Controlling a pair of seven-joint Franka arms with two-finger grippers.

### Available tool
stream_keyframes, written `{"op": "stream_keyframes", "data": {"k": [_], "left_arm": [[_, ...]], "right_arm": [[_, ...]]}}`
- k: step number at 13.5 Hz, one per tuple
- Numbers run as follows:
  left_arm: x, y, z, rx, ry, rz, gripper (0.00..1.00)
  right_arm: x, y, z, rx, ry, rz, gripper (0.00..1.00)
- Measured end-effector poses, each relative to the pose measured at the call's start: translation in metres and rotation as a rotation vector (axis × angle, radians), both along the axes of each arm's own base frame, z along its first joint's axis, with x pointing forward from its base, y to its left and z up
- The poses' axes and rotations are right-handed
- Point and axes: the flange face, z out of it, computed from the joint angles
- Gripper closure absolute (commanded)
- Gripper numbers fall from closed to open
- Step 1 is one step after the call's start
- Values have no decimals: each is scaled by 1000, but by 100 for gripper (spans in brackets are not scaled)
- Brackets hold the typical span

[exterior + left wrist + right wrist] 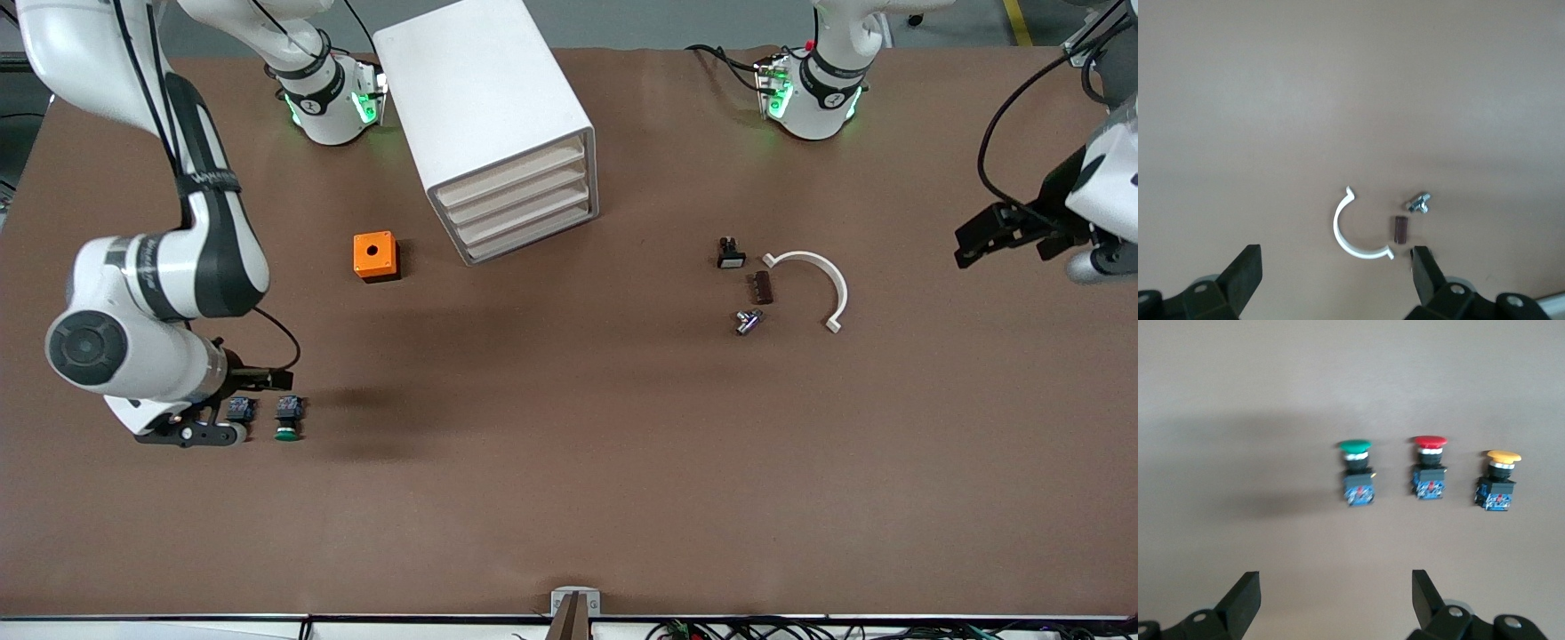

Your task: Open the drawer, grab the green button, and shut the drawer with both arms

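The white cabinet (484,98) stands between the arms' bases, and all four cream drawer fronts (524,200) are shut. The green-capped button (286,420) lies on the table at the right arm's end; in the right wrist view it (1356,470) lies in a row with a red-capped (1429,470) and an orange-capped (1498,482) button. My right gripper (200,434) (1335,587) hovers beside that row, open and empty. My left gripper (973,240) (1335,270) is open and empty above the table at the left arm's end.
An orange box with a round hole (376,256) sits beside the cabinet. A white curved clamp (813,284), a brown block (763,287), a metal fitting (748,321) and a small black switch (731,253) lie toward the left arm's end.
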Motion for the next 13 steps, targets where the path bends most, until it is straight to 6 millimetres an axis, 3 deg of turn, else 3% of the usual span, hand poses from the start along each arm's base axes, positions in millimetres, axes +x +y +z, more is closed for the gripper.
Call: {"op": "stream_keyframes", "data": {"k": [3, 5, 10, 13], "left_arm": [[-30, 6, 4, -1, 8, -29, 0], [-40, 7, 6, -2, 7, -38, 0], [-50, -14, 6, 2, 14, -80, 0], [-56, -14, 11, 4, 20, -80, 0]], "right_arm": [[-12, -38, 53, 125, -24, 75, 0], [-18, -57, 74, 134, -41, 77, 0], [-38, -54, 128, 133, -15, 55, 0], [-45, -54, 165, 117, -11, 45, 0]]}}
